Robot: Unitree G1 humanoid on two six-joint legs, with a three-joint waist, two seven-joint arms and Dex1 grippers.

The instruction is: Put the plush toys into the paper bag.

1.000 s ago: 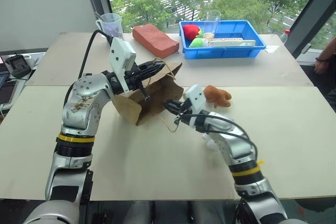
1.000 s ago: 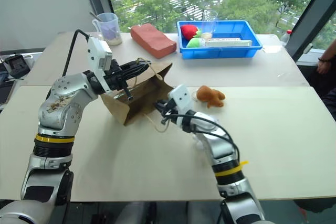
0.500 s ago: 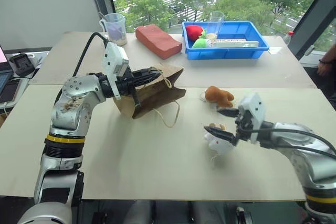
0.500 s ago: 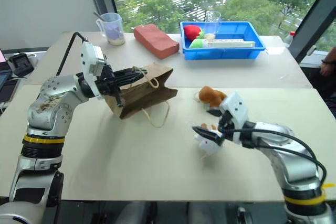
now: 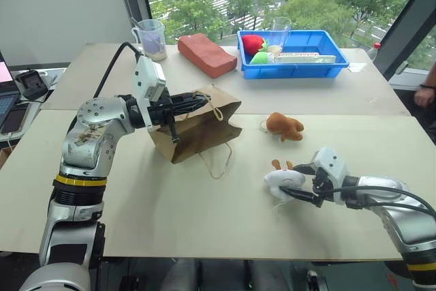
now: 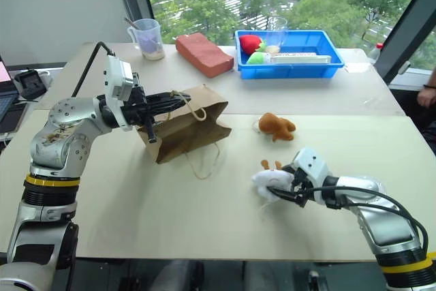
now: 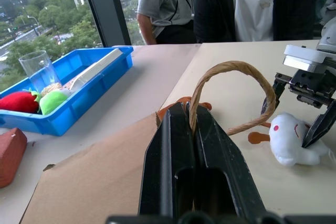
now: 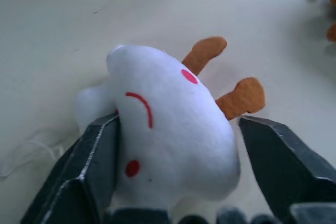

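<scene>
- Head views: the left gripper (image 5: 193, 102), left of centre in the frame, is clenched on a string handle (image 5: 212, 103) at the mouth of the paper bag (image 5: 197, 129). The bag lies on its side on the table (image 5: 150, 202), its mouth lifted; a second handle loop (image 5: 219, 163) trails on the table below it.
- Head views: the right gripper (image 5: 298, 180), at lower right, has its fingers spread either side of the white plush toy (image 5: 283, 179), which lies on the table. The orange-brown plush toy (image 5: 283, 126) lies above it, right of the bag and apart from both.
- Head views: along the upper edge of the frame are a blue tray (image 5: 294, 67) holding red and green soft toys, a reddish-brown block (image 5: 208, 54) and a measuring cup (image 5: 151, 37).
- Left wrist view: the fingers (image 7: 173, 150) are pressed together on the handle's base, the loop arching above them. The white toy sits at middle right with the right gripper over it; people sit beyond the table.
- Right wrist view: the white toy fills the centre. One finger (image 8: 97, 156) touches its side; the other (image 8: 275, 153) stands just clear, so the grip is not closed.
</scene>
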